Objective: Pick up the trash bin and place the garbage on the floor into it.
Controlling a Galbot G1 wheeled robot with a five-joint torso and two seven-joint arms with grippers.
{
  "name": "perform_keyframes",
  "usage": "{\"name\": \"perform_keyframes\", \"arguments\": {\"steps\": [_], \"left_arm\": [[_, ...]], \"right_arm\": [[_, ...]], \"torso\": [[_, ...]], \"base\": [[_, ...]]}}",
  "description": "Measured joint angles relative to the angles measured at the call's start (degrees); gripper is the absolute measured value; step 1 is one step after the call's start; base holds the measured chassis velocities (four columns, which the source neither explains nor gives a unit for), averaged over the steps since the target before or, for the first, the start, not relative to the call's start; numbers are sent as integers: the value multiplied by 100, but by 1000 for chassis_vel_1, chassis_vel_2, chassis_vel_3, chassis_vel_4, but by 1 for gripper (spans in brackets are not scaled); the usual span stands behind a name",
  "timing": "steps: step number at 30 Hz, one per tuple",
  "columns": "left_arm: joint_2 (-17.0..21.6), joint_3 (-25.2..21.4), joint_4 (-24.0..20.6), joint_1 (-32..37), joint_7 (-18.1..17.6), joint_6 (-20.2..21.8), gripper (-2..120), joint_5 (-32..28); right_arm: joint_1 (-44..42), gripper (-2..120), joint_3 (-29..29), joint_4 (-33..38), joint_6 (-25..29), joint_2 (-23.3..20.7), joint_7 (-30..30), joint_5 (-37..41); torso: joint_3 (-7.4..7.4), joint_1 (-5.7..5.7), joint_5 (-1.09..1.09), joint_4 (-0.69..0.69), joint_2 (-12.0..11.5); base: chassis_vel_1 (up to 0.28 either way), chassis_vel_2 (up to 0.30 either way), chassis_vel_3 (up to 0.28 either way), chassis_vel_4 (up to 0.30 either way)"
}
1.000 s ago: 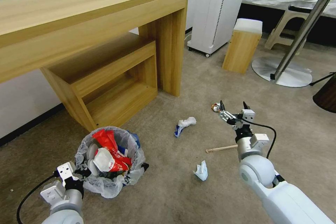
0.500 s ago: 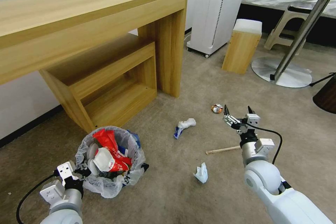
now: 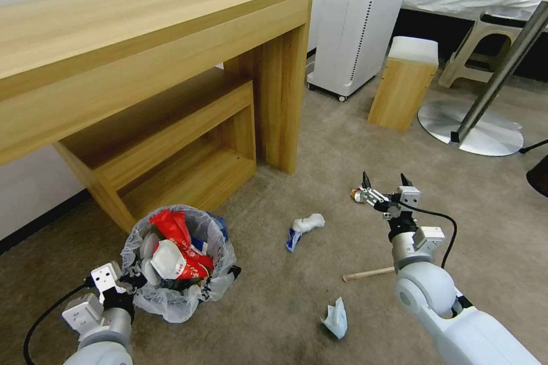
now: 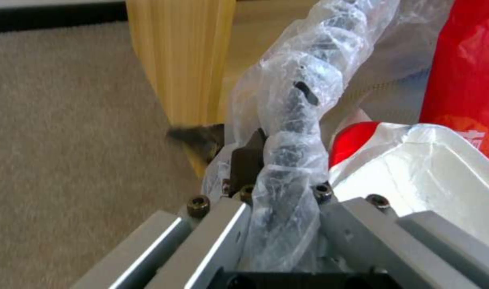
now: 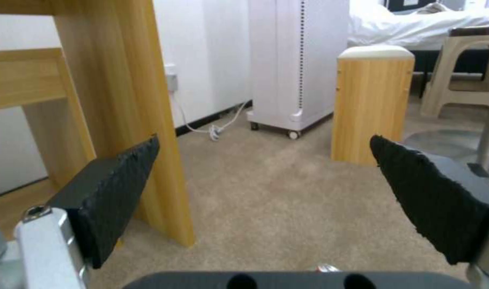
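Note:
The trash bin (image 3: 177,262), lined with a crinkly whitish bag (image 4: 298,100) and full of red wrappers (image 4: 464,72) and white litter, is low at the left on the beige floor (image 3: 274,308). My left gripper (image 3: 130,283) is shut on its near rim, the bagged rim pinched between the fingers in the left wrist view. Garbage lies on the carpet: a crushed can (image 3: 356,195), a white tissue with a blue-white carton (image 3: 302,227), a wooden stick (image 3: 368,274) and a crumpled tissue (image 3: 335,317). My right gripper (image 3: 383,183) is open just right of the can; its black pads (image 5: 116,192) hold nothing.
A wooden desk (image 3: 142,51) with a lower shelf unit (image 3: 171,142) stands behind the bin. A white appliance on wheels (image 3: 359,17), a wooden stool (image 3: 402,82) and a round table's metal base (image 3: 474,131) lie farther right. A dark bin (image 3: 539,174) sits at the right edge.
The whole view has shifted, so the camera has moved. The right gripper, still open, now stands closer to the crushed can. The left gripper keeps its hold on the bin's rim.

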Motion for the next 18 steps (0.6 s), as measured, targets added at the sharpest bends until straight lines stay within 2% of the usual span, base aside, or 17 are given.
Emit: {"name": "perform_keyframes", "arguments": {"steps": [3, 7, 10, 11, 13, 15, 18], "left_arm": [[45, 7, -21, 27, -3, 70, 0, -58], [210, 19, -137, 36, -96, 387, 0, -371], [512, 8, -329, 35, -211, 830, 0, -916], [512, 8, -329, 35, -211, 830, 0, -916], [836, -9, -405, 76, -257, 1018, 0, -1172], [899, -12, -419, 82, -275, 1049, 0, -1231], [1294, -33, -456, 92, -355, 1214, 0, -1588]], "right_arm": [[80, 100, -72, -33, 2, 0, -1, 18], [177, 100, -131, -71, -5, -5, -9, 46], [205, 100, -160, -111, -17, -39, -26, 61], [205, 100, -160, -111, -17, -39, -26, 61], [210, 100, -167, -94, -67, -94, -78, 136], [213, 100, -169, -84, -80, -106, -89, 155], [201, 100, -183, 4, -278, -215, -186, 274]], "torso": [[-2, -2, 0, 0, 0], [-1, -2, -1, 1, 0], [-1, -1, 0, 0, 0], [-1, -1, 0, 0, 0], [-1, -2, 0, 0, 0], [-1, -2, 0, 0, 0], [-1, -1, -1, 1, 0]], "base": [[0, 0, 0, 0], [0, 0, 0, 0], [0, 0, 0, 0], [0, 0, 0, 0], [0, 0, 0, 0], [0, 0, 0, 0], [0, 0, 0, 0]]}}
